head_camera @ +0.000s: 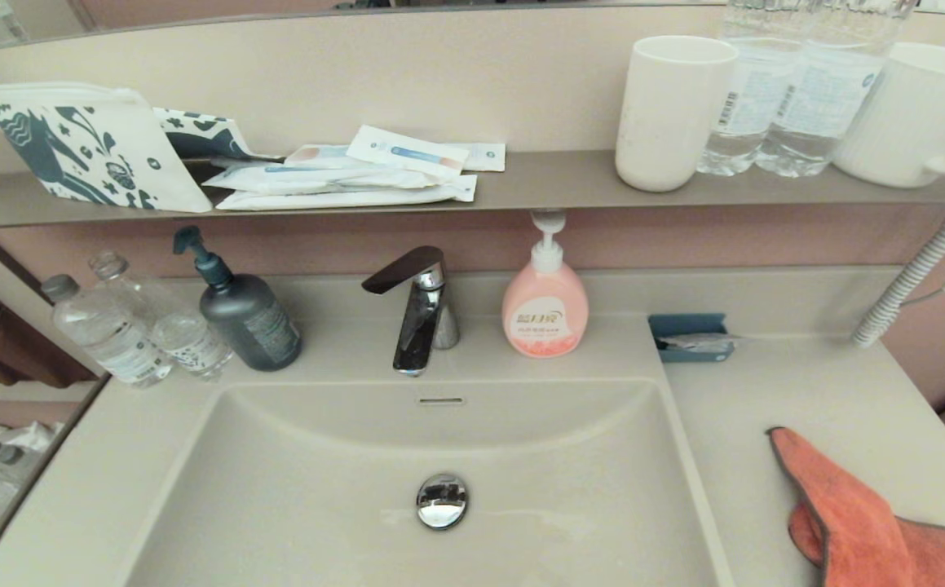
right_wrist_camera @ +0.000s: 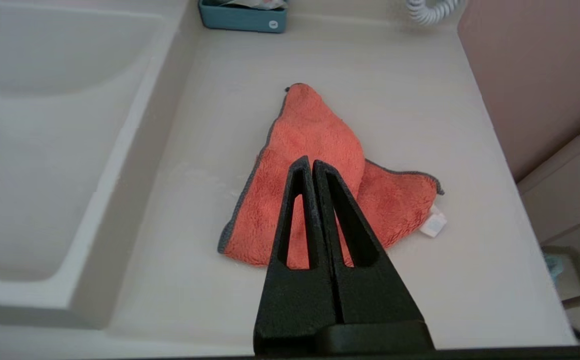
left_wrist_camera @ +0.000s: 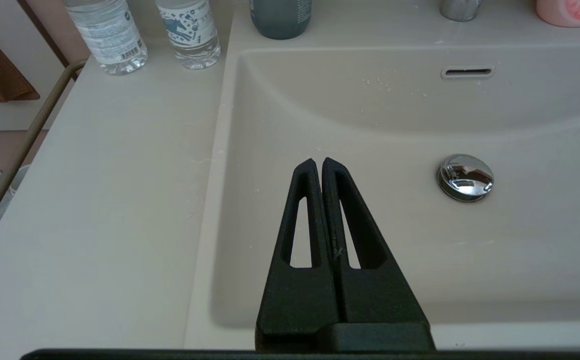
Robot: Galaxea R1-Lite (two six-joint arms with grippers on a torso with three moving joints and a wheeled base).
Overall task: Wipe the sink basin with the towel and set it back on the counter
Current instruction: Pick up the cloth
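Note:
The orange-coral towel (head_camera: 855,514) lies crumpled on the beige counter (head_camera: 766,391) to the right of the sink basin (head_camera: 342,489). The basin holds a chrome drain plug (head_camera: 442,500) and a slot overflow (head_camera: 441,400). My right gripper (right_wrist_camera: 311,162) hangs shut above the towel (right_wrist_camera: 315,150), with nothing between its fingers. My left gripper (left_wrist_camera: 317,161) is shut and empty over the basin's left side (left_wrist_camera: 370,125), well short of the drain plug (left_wrist_camera: 465,177). Neither gripper shows in the head view.
A chrome tap (head_camera: 415,310), a pink soap pump (head_camera: 545,306), a dark pump bottle (head_camera: 244,318) and two water bottles (head_camera: 138,326) stand behind the basin. A blue tray (head_camera: 691,337) sits at the counter's back. The shelf (head_camera: 554,183) above holds cups, bottles and packets.

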